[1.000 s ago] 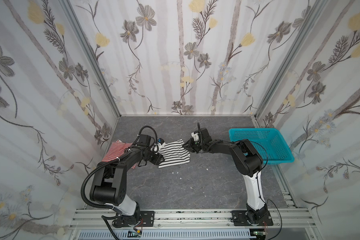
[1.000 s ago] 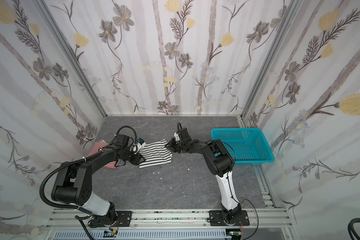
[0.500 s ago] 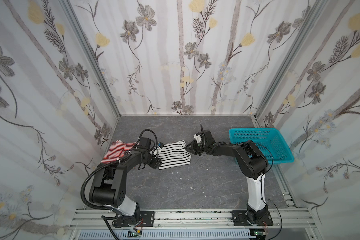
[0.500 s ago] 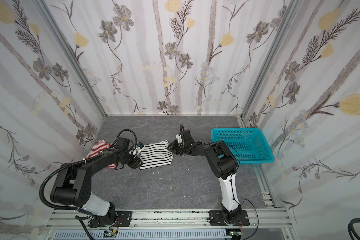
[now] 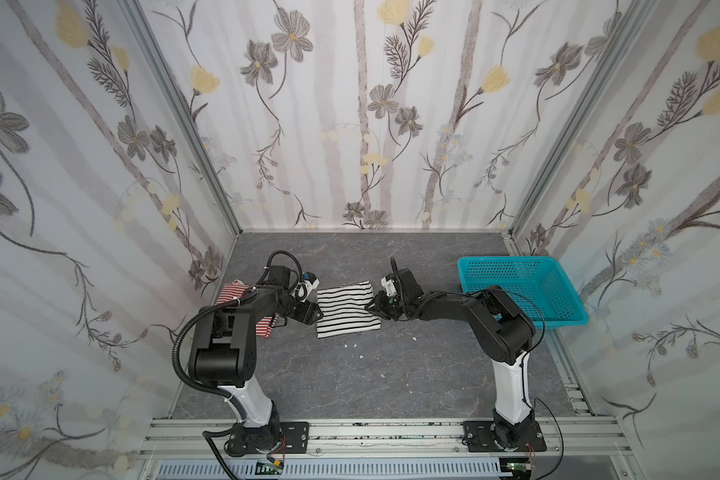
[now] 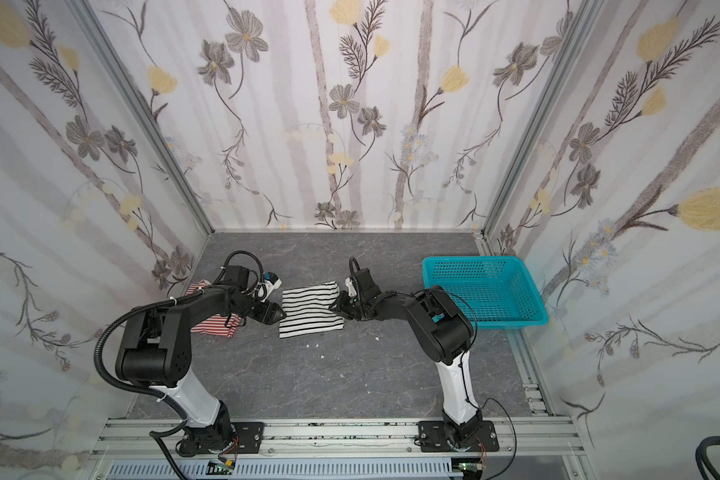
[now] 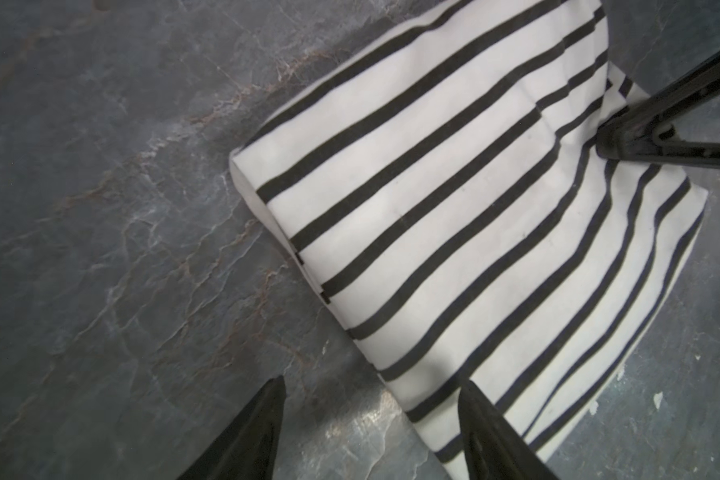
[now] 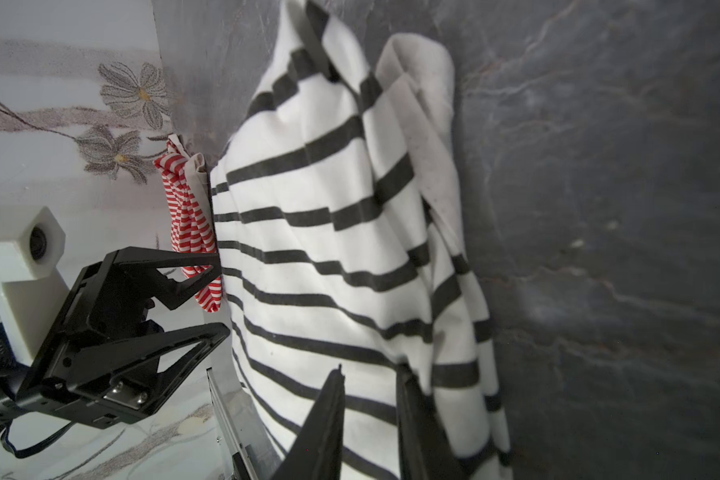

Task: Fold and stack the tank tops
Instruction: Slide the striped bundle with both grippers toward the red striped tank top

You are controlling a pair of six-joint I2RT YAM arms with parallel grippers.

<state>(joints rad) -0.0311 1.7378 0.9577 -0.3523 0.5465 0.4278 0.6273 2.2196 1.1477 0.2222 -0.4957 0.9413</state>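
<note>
While the right claw pinches one edge of the black-and-white striped top on the table and the left claw gapes at the other, a one-sided tug could wreck its fold, with the red top lying nearby.

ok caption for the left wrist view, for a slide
left gripper open at one edge of the folded black-and-white striped tank top on the grey table, right gripper pinching the opposite edge
</note>
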